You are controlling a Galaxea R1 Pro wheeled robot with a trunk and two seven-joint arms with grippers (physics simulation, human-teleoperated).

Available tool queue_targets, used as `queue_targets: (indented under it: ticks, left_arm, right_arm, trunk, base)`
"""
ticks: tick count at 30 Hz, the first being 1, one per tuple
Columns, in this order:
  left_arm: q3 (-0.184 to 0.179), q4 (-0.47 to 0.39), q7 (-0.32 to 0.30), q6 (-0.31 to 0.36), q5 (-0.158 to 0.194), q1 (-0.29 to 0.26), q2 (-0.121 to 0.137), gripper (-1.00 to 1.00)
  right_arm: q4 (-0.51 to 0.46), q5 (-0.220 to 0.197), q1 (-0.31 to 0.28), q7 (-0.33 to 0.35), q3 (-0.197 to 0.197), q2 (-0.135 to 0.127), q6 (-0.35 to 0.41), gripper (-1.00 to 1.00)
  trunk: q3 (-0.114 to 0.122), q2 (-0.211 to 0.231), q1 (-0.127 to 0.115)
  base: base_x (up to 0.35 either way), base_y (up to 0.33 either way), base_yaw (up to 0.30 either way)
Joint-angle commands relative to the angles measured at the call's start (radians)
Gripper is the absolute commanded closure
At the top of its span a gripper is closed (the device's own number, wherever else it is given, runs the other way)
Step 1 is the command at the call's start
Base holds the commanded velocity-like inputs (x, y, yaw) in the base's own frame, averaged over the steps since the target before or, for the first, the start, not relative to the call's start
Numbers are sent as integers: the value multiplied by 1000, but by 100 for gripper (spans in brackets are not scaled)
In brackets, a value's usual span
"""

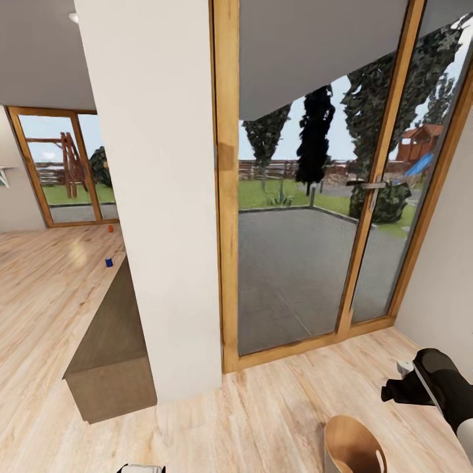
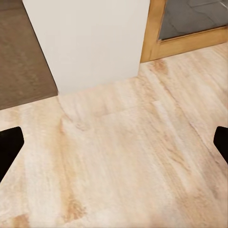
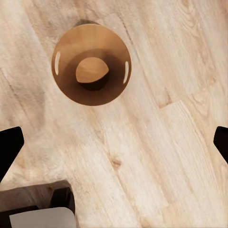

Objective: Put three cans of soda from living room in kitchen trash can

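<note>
Far off at the left of the head view, a dark blue can of soda [image 1: 109, 262] and an orange can of soda [image 1: 110, 228] stand on light wood beyond the white pillar; whether that is floor or a cabinet top I cannot tell. The third can is out of view. The trash can [image 1: 351, 447] stands at the bottom edge, its brown inside showing. From above, the trash can [image 3: 91, 64] looks empty. My right gripper [image 1: 398, 389] hangs beside it, and the right gripper [image 3: 114, 147] is open and empty. The left gripper [image 2: 114, 147] is open over bare floor.
A wide white pillar [image 1: 157, 197] stands straight ahead with a low brown cabinet [image 1: 115, 355] against its left side. Glass doors in a wooden frame [image 1: 226, 197] fill the right half. The robot's base [image 3: 40, 213] shows below the right gripper.
</note>
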Motion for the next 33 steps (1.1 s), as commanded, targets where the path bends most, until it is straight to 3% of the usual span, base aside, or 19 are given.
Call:
queue_targets:
  ticks: [1, 15, 26, 33]
  left_arm:
    - [0, 0, 0, 0, 0, 0, 0, -100]
    - [0, 0, -1, 2, 2, 0, 0, -100]
    - [0, 1, -2, 14, 1, 0, 0, -100]
    - [0, 2, -2, 19, 1, 0, 0, -100]
  right_arm:
    - [0, 0, 0, 0, 0, 0, 0, -100]
    - [72, -2, -2, 5, -7, -4, -11, -100]
    - [87, -4, -3, 5, -6, -18, -15, -100]
    - [92, -5, -3, 6, -3, -16, -58, -100]
  trunk:
    - [0, 0, 0]
    - [0, 0, 0]
    - [-34, -77, 42]
    - [-56, -126, 69]
  base:
    - [0, -5, 0]
    - [0, -1, 0]
    - [0, 0, 0]
    - [0, 0, 0]
